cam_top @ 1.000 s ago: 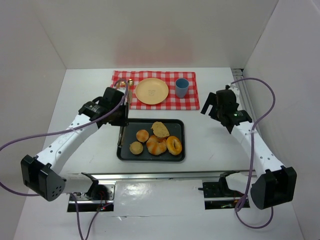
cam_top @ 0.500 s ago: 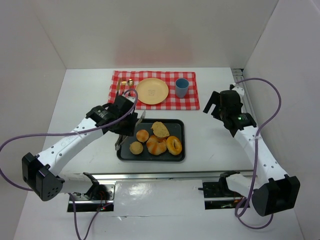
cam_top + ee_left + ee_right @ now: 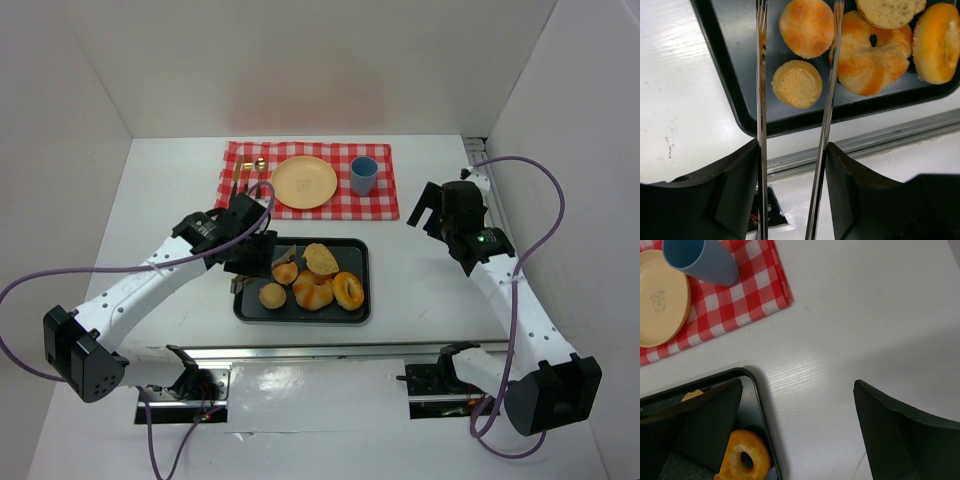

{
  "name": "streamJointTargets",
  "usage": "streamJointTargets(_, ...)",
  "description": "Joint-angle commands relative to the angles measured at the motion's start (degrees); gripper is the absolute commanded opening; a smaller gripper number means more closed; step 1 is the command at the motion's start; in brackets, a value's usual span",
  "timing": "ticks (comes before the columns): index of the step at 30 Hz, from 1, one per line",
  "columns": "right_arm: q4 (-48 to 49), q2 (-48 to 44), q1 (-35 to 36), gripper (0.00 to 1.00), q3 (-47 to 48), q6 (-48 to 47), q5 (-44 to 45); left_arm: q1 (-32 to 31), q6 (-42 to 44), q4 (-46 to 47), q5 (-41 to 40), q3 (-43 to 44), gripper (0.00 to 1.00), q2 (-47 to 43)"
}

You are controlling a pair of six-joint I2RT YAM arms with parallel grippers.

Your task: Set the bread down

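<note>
Slip risk w/ tongs over the tray (image 3: 300,318)
L gripper (image 3: 792,175) is squeezing the tongs (image 3: 761,100), blades apart and straddling the small bun (image 3: 797,84), which is lying in tray's near-left corner. The thin blades could be skidding off the crust or nudging the round bun (image 3: 806,27) beside it. R gripper (image 3: 800,425) is idling wide open, right of tray.

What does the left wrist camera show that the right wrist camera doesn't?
Only the left wrist view: the metal tongs held in the left gripper, their arms straddling a round bun and a small flat roll, with a twisted roll beside them. Only the right wrist view: the blue cup, yellow plate, checkered cloth and the open right gripper. Both: the black tray and, apparently, the ring-shaped bread at its right end.
</note>
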Motion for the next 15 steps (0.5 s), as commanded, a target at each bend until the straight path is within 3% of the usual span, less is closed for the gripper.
streamJointTargets(1,1.36,-0.79,-0.35,1.00,-0.31,-0.89,-0.54,-0.23,-1.78,0.27,6.34,-0.47,0.66,-1.27)
streamJointTargets(15,2.41,0.26,-0.35,1.00,-0.84,-0.89,-3.36,-1.37,-7.58,0.26,4.08,-4.87,0.69,-0.22)
